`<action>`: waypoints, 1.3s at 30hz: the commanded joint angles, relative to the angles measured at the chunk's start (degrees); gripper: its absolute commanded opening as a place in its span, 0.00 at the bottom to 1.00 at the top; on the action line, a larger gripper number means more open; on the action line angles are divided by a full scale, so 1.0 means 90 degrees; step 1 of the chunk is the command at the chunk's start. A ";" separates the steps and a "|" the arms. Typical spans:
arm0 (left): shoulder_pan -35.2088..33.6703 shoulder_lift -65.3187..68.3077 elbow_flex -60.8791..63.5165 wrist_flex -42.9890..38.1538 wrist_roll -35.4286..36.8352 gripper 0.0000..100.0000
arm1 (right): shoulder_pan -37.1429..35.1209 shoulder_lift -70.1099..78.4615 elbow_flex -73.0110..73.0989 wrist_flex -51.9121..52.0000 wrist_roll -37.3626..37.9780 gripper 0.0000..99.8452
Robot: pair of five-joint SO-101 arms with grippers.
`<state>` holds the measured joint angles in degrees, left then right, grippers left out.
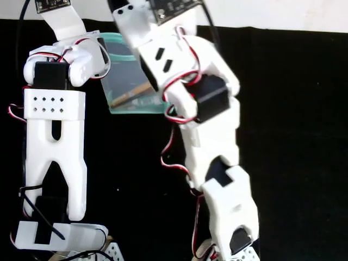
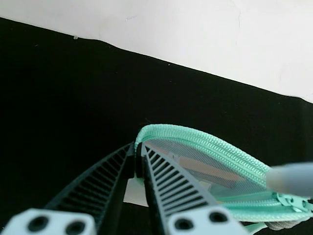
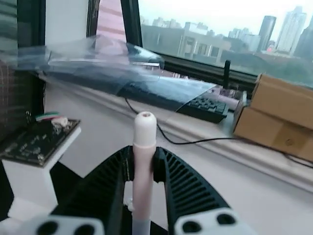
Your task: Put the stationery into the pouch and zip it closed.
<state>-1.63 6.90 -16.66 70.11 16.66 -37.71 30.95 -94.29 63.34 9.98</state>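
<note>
The pouch [image 1: 128,79] lay on the black bench [image 1: 293,136] at its far side, between my two arms. It was soft mint fabric with see-through mesh walls, and its mouth gaped open. I judged it light and floppy, likely to slide or fold if pushed, so the stitched zipper rim [image 2: 205,147] looked the firmest place to hold it. That is where my left hand [image 2: 138,149] was, clenched on the rim at the end of the opening and holding it up. A thin wooden stick [image 1: 130,95], probably a pencil, already lay inside, seen through the wall.

My right hand [image 3: 144,156] was clamped on a pale pen [image 3: 144,137], which stood upright between the fingers with its rounded end toward the window. The pen looked stiff, smooth and light. I thought it could slip or swivel in a narrow grip, so a hold near its middle suited it.

In the left wrist view a blurred pale grey tip [image 2: 291,178] sat at the pouch's mouth. It may have been the pen's lower end, but I could not tell. In the view from above my right arm covered the pouch's near corner and my own right hand. I could make out the zipper pull, but not what else lay inside.
</note>
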 commanded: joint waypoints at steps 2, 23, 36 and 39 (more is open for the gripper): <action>0.0220 0.0611 0.0093 0.0068 -0.0039 0.01 | -0.0024 0.0552 -0.0630 -0.0142 -0.0283 0.01; 0.0210 0.0611 0.0093 0.0068 -0.0039 0.01 | 0.0220 0.1275 -0.0728 0.2037 -0.0342 0.08; 0.0210 0.0611 0.0093 0.0068 -0.0029 0.01 | 0.0523 0.0923 -0.0728 0.2076 -0.0342 0.20; 0.0210 0.0611 0.0093 0.0068 -0.0029 0.01 | 0.0571 0.0581 -0.0728 0.2085 -0.0342 0.20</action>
<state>-1.63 6.90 -16.66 70.11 16.66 -33.67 41.93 -94.73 81.89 7.34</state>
